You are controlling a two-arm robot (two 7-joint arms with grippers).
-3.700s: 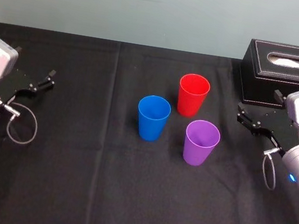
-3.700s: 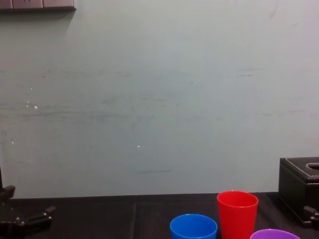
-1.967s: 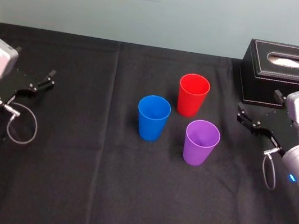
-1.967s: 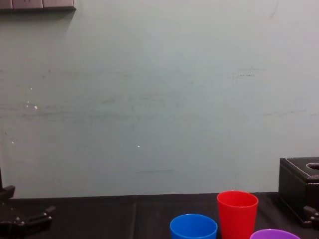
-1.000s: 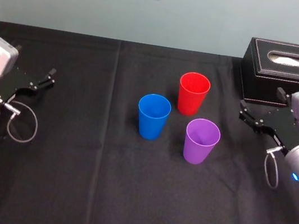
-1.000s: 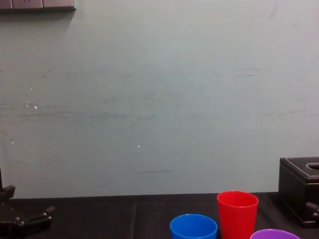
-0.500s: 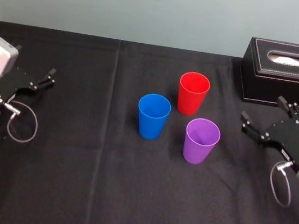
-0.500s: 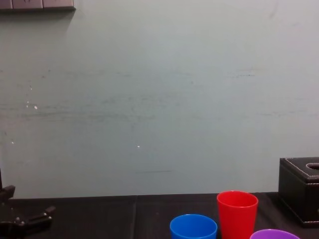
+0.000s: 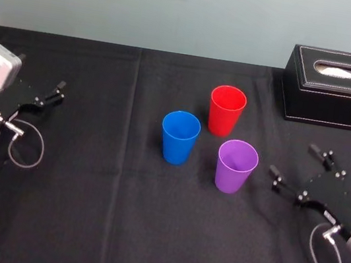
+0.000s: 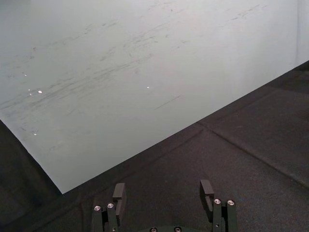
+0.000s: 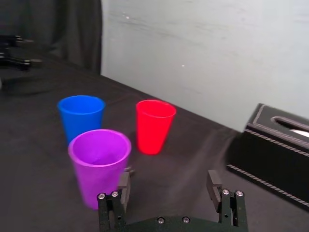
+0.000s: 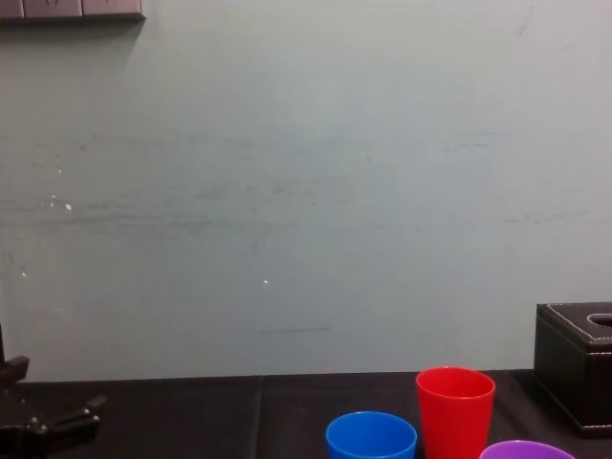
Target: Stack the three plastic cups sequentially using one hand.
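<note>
- Left gripper [image 9: 53,93]: far left, above the black surface [image 9: 115,215]; jaws spread, holding nothing.
- Blue cup [image 9: 179,137]: upright, centre, standing alone.
- Red cup [image 9: 226,110]: upright, behind and right of the blue cup.
- Purple cup [image 9: 236,166]: upright, nearest the front, apart from both others.
- Right gripper [image 9: 294,160]: near the purple cup's right side, not touching; jaws wide apart, empty.
- Black box [image 9: 339,87]: rear right.

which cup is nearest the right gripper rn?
The purple cup, the front-right one of the three. The right gripper sits open just to its right; the blue cup and red cup stand farther off.
</note>
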